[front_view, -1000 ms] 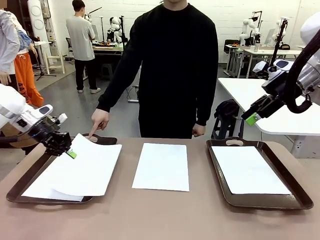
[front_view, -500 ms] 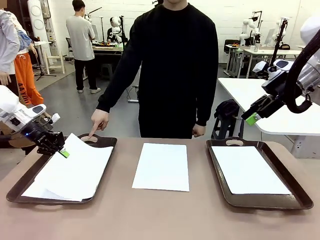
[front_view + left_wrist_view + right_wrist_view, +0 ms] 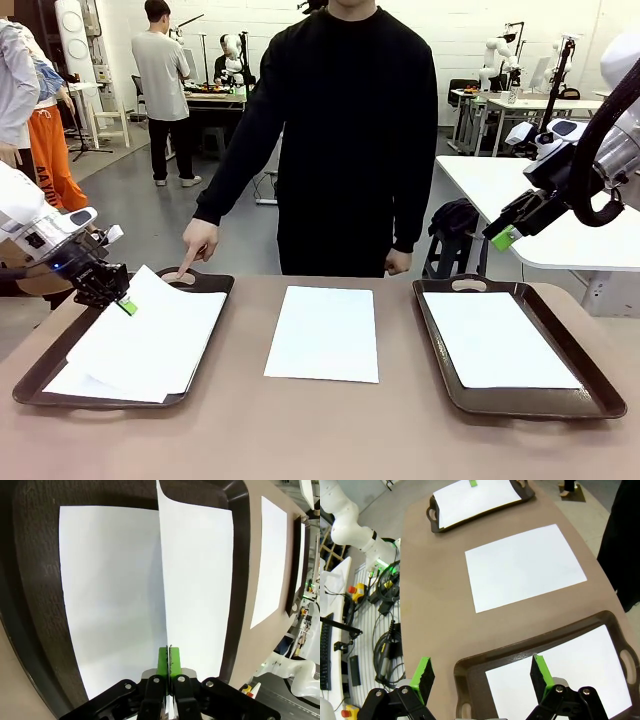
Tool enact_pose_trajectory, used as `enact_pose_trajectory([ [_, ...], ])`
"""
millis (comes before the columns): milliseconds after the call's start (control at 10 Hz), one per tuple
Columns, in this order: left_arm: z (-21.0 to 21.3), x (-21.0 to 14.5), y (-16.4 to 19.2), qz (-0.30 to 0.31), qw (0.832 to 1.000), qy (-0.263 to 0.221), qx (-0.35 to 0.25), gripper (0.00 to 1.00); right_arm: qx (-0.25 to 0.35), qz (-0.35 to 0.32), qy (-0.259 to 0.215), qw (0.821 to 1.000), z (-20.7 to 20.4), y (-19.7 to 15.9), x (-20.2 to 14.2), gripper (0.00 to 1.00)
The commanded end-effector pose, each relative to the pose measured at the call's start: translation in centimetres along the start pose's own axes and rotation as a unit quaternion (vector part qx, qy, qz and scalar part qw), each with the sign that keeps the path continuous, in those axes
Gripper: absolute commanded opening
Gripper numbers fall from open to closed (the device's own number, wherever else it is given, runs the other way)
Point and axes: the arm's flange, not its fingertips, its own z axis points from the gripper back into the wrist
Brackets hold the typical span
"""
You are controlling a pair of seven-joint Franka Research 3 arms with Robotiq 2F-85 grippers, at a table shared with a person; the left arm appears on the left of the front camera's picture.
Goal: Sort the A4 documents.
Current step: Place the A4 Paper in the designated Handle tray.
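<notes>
While in L gripper (image 3: 125, 305), doc (image 3: 150, 335) over tray (image 3: 40, 372)

plain white a4 documents (image 3: 322, 333); dark brown trays (image 3: 530, 404); lighter brown table (image 3: 320, 430); green pads (image 3: 540, 671) on the black right gripper (image 3: 481, 662); black sweater (image 3: 350, 120).

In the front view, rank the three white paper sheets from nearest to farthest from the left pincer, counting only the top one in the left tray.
1. The held white paper sheet, clamped in the left pincer, over the left dark brown tray.
2. The middle white paper sheet, on the bare brown table.
3. The right-hand white paper sheet, inside the right dark brown tray.
</notes>
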Motion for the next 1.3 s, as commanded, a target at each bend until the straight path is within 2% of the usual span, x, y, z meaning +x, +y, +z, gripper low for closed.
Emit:
enact_pose_trajectory([
  [0, 0.2, 0.4, -0.4, 0.011, 1.0, 0.002, 0.023, 0.09, -0.003, 0.004, 0.001, 1.0, -0.2, 0.0, 0.1, 1.0],
  [900, 0.9, 0.4, -0.7, -0.015, 0.998, 0.013, 0.053, 1.0, -0.003, 0.004, 0.001, 1.0, -0.2, 0.0, 0.1, 1.0],
  [1200, 1.2, 0.5, -0.7, -0.021, 0.998, 0.016, 0.059, 1.0, -0.003, 0.004, 0.001, 1.0, -0.2, 0.0, 0.1, 1.0],
])
